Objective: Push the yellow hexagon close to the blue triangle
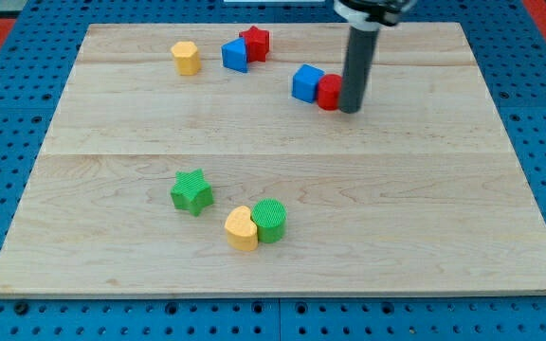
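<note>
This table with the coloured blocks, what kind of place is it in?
Probably a robotics lab bench. A wooden board lies on a blue table full of holes, small blocks like the yellow hexagon and blue triangle sit scattered, and my tip touches a red block.

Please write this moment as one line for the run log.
my tip: touching red block, right side | yellow hexagon: left of blue triangle, apart | push: not started
</note>
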### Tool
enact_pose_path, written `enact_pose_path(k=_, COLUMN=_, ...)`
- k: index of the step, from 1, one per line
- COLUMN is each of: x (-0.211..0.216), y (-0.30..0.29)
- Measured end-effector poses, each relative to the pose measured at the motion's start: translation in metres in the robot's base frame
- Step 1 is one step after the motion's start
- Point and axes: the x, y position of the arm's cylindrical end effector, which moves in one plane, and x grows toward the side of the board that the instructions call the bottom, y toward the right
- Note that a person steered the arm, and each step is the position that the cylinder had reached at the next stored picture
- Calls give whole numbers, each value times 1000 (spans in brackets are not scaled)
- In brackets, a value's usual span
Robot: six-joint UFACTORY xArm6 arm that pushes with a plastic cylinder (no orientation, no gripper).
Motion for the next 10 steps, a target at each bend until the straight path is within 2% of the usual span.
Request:
enact_pose_path(k=2, x=-59, y=-80)
enact_pose_path(k=3, x=-47, y=-91)
enact_pose_path(k=4, x=-25, y=-137)
enact_pose_path(k=5, x=-54, y=-227)
enact_pose_path(k=6, x=-61, y=-237)
enact_pose_path(k=8, x=-76, y=-157)
enact_pose_path(k=10, x=-76, y=-162)
